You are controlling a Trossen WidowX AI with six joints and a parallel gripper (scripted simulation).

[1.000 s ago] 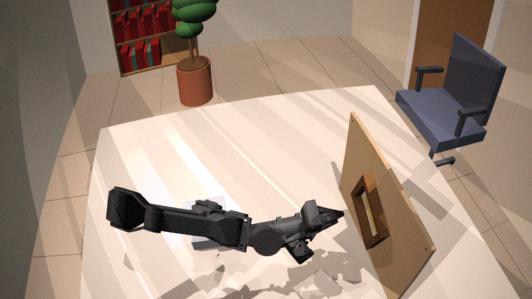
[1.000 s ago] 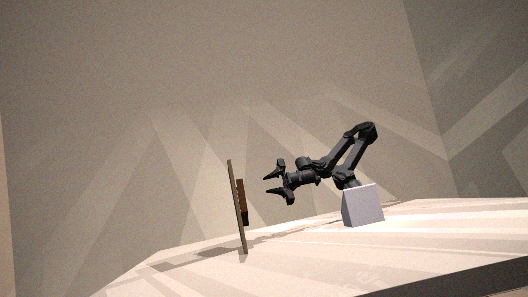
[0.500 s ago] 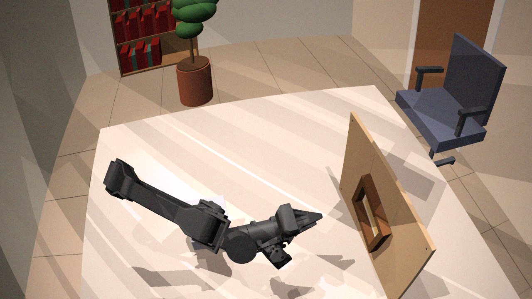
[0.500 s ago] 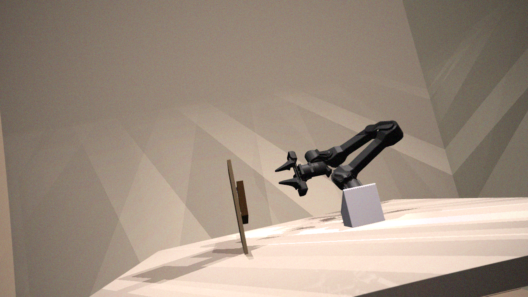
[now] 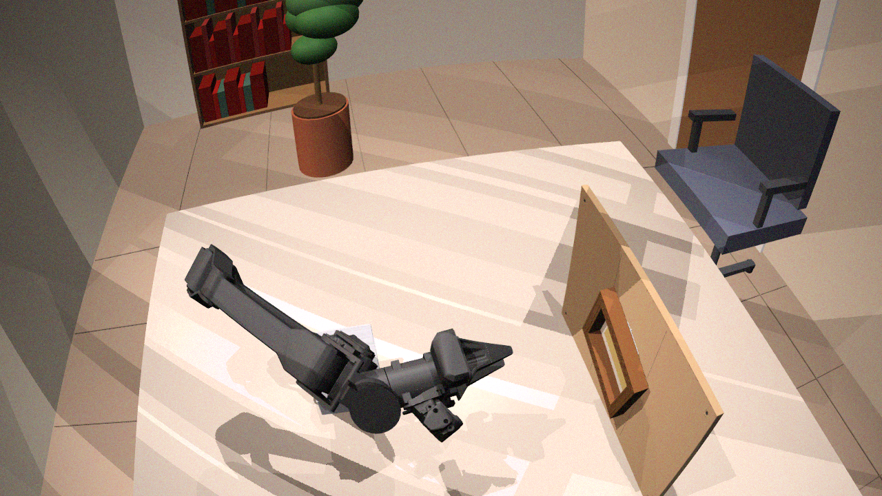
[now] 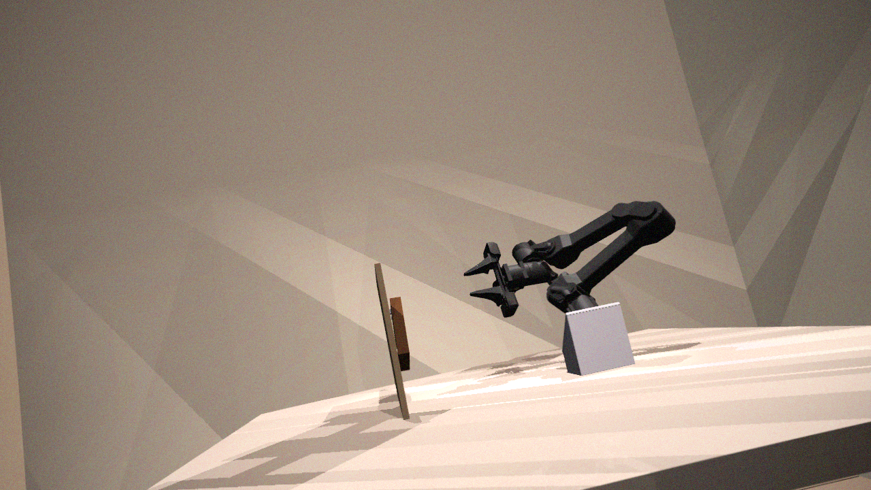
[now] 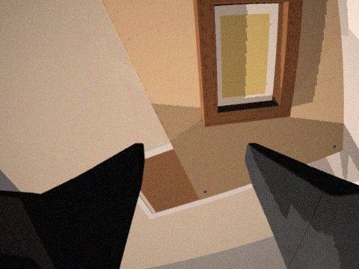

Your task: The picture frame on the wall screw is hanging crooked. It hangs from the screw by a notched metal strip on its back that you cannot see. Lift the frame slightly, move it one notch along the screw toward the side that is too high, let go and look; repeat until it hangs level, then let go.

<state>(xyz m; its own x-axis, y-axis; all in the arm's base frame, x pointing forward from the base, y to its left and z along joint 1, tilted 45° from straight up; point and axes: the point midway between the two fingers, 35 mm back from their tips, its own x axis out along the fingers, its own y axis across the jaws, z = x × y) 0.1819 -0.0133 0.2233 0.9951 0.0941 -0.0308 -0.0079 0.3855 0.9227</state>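
Pictured above the pale bench (image 5: 370, 246) (image 6: 669, 396) (image 7: 352, 56): 1 black arm (image 5: 258, 320) (image 6: 609, 262), folded back and bent at the joints, aimed toward 1 upright tan board (image 5: 617, 271) (image 6: 384, 310) (image 7: 168, 67). Held nothing in the jaws, released and parted with a wide gap between the 2 tips. Stood well apart from the brown picture frame (image 5: 626, 345) (image 6: 399, 329) (image 7: 207, 67), with no touch in any of the 3 views.

Hung at the front of the board, with a white border and a yellow print inside the frame. Ran at a slant to the board's left edge in the wrist view, but could not be confirmed as level or crooked from these angles. Rested beside the arm's foot, 1 pale block (image 5: 364, 333) (image 6: 603, 338) with sloping sides.

Seen beyond the bench in the top view: 1 potted plant (image 5: 322, 141) before 1 bookshelf (image 5: 189, 61) with red and green books, and 1 blue-gray chair (image 5: 727, 184) near 1 brown door (image 5: 715, 61) (image 7: 164, 179).
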